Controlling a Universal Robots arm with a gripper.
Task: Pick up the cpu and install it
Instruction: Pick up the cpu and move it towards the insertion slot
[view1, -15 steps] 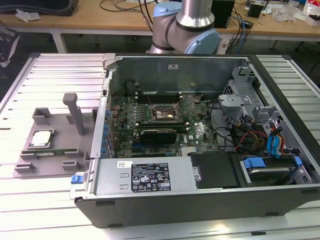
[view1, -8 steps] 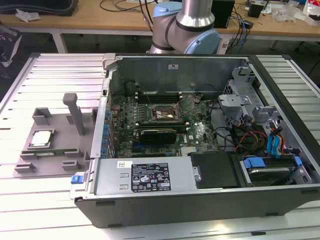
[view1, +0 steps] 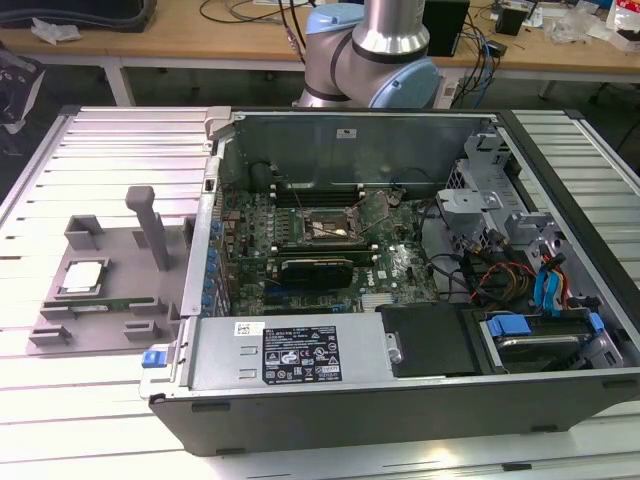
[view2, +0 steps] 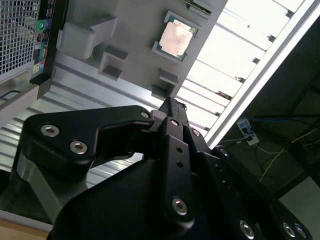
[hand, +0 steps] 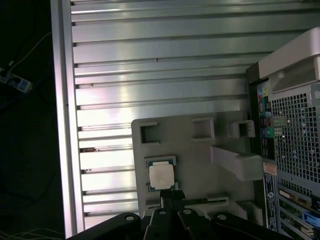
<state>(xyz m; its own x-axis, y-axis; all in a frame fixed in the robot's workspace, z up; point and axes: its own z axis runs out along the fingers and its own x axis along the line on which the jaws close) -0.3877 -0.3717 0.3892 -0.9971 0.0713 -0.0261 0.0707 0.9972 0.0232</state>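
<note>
Silvery and square, the cpu (view1: 82, 277) lies flat in a recess of a grey holder plate (view1: 120, 235), in the lower left of the exterior view, on a slatted metal table (view1: 120, 150). In both wrist views we see the cpu (view2: 176, 39) (hand: 161, 176) lying free. The gripper (view2: 170, 102) (hand: 173, 196) hangs near it without touching, black fingers drawn together on nothing. Beside the plate, an open computer case (view1: 400, 400) shows its black-framed socket (view1: 330, 225) near mid-frame.

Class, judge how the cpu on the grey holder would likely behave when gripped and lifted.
The cpu looks flat, thin and metal-lidded: probably stiff, light. Its smooth lid may be slippery. Lying flat in the grey holder, it should not roll.
</note>
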